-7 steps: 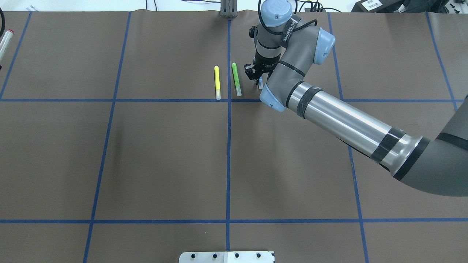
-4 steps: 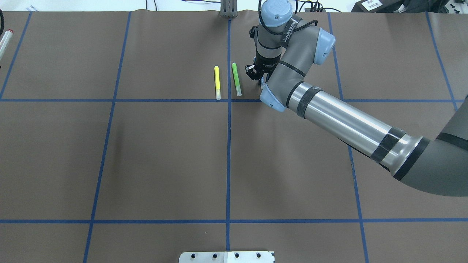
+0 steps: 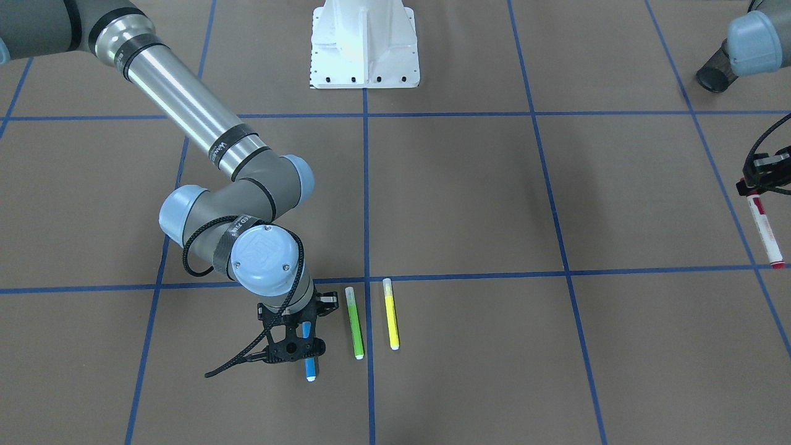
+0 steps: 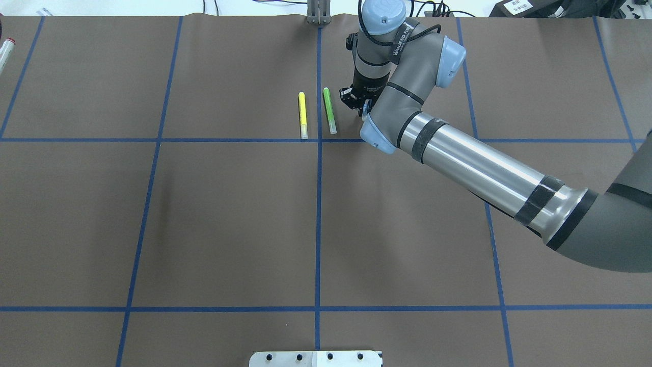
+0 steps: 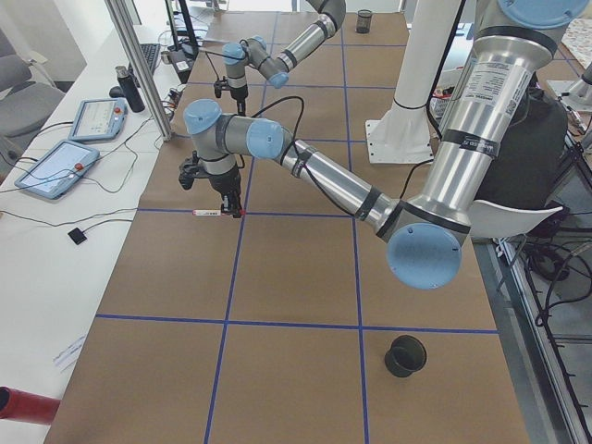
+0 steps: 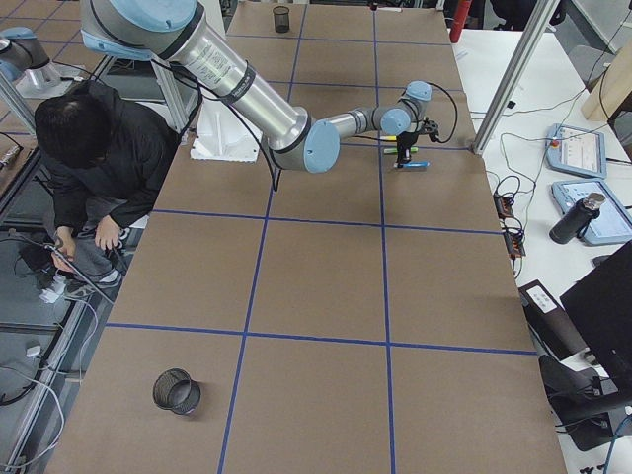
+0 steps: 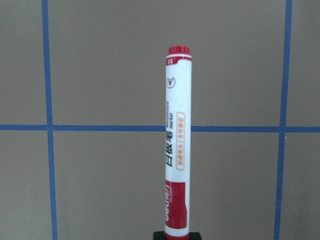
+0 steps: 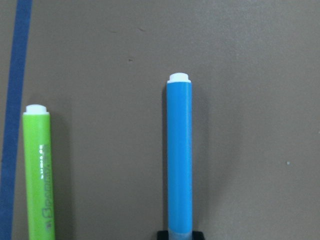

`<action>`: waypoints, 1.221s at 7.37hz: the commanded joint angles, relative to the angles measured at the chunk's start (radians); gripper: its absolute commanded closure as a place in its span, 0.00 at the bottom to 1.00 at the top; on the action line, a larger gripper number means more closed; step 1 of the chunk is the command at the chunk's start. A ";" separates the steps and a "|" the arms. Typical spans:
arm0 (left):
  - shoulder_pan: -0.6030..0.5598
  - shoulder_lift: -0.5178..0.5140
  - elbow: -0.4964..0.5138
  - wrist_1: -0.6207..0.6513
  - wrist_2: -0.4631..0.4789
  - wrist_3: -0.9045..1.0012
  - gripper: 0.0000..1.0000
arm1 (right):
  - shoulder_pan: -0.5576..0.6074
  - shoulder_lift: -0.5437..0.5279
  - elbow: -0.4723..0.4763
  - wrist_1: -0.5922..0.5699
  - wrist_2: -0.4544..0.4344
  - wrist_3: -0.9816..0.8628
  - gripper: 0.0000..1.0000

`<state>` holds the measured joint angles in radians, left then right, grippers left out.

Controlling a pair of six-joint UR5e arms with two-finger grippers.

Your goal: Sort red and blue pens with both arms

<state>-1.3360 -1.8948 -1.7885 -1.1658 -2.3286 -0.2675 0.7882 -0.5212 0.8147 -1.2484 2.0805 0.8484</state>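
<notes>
Blue-barrelled slim pen with a white end (image 3: 309,369): lower left of centre in the front-facing view. Pinched near its upper end by the fingers of the black two-finger right gripper (image 3: 303,347). It lies parallel to and just beside the slim green marker (image 3: 354,324), with the slim yellow marker (image 3: 390,314) next along to the right.

White-barrelled pen with red cap and red print (image 3: 764,230): far right edge of the same view. Clamped at its upper end by the black two-finger left gripper (image 3: 752,185).

Handling, as judged: each pen is gripped and due to be carried to its own side. The blue pen should rise straight up before any sideways travel, so it does not brush the green marker. The red pen is held by one end only and may pivot, so the move should be slow.

Not determinable: in the overhead view the grey-and-silver right arm (image 4: 473,163) covers the blue pen, and the red pen is cut by the upper-left edge. Neither wrist view shows the finger pads, only a black sliver at the bottom edge. The red pen, though, has left the brown paper table cover (image 3: 469,198), and the blue pen is still on it.
</notes>
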 commanded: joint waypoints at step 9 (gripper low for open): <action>-0.239 0.305 -0.009 0.023 0.221 0.356 1.00 | 0.299 -0.330 0.466 -0.441 -0.098 -0.534 1.00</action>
<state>-1.5517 -1.6454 -1.7936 -1.1439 -2.1224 0.0779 1.0130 -0.7786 1.2140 -1.6228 2.0085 0.4991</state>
